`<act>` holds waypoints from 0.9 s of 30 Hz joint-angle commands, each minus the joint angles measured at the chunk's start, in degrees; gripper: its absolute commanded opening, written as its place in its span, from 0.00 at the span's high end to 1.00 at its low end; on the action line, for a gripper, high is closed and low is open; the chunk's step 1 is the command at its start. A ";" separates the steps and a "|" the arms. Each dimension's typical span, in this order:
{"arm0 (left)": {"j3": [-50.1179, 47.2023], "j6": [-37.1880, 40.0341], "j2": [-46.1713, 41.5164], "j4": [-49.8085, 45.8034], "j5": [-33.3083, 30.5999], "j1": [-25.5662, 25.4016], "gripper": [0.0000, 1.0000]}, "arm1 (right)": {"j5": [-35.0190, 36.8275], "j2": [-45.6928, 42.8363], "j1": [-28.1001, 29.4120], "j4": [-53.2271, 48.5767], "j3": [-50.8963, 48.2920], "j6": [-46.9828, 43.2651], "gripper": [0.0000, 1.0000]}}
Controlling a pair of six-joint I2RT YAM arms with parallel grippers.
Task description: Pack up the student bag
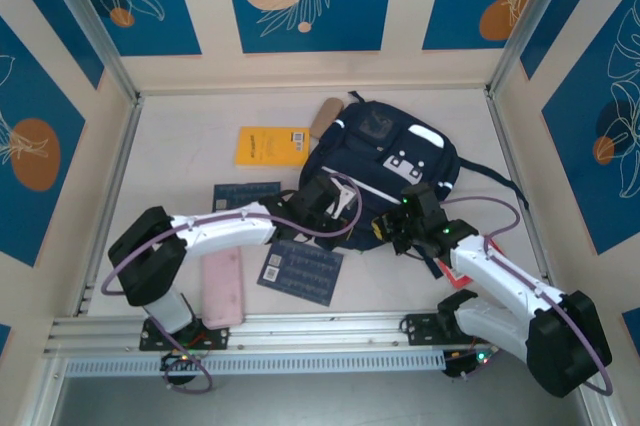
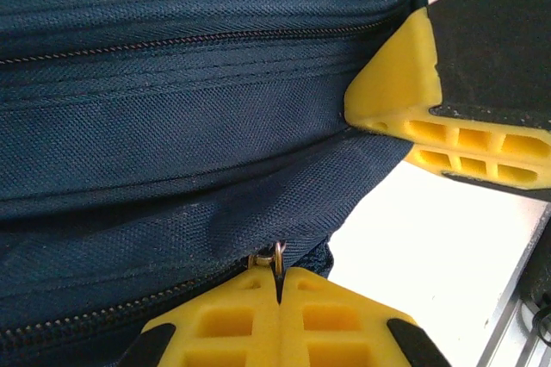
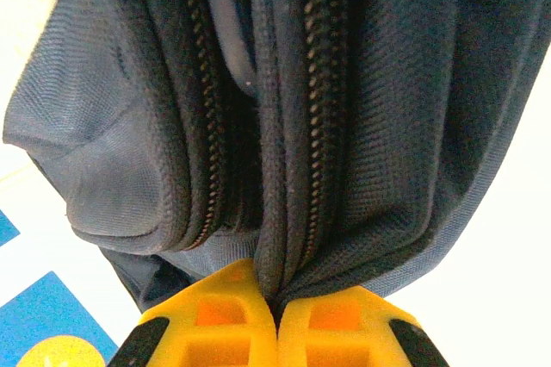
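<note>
Zipper pull (image 2: pixel 277 257) sat pinched in our left end effector (image 2: pixel 277 288) — our right end effector (image 3: pixel 277 305) clamped the backpack (image 1: pixel 372 151) seam just beside it.

Bag (image 2: pixel 172 134): coarse woven navy cloth, matt. Zip teeth (image 3: pixel 314 126): dull brassy metal. Pull ring (image 2: pixel 277 255): shiny metal. Fingers (image 3: pixel 219 315): matt yellow plastic. Table (image 2: pixel 422 264): smooth, white.
</note>
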 commanded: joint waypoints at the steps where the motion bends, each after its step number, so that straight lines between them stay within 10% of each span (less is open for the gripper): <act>1: 1.83 1.10 1.29 -0.23 -1.59 -0.68 0.92 | 0.03 0.31 1.06 2.63 -0.20 0.67 1.00; 14: 2.81 0.74 4.20 -0.08 -2.15 -0.97 0.80 | 0.37 1.14 2.09 3.46 -0.19 1.26 1.00; 19: 2.89 1.00 4.42 -0.42 -2.60 -0.97 1.00 | 1.30 1.31 2.13 2.40 -0.19 0.60 1.00; 27: 1.19 2.41 -0.21 -3.99 -4.34 -0.45 1.00 | 6.79 -0.17 0.82 -6.00 0.56 -2.24 1.00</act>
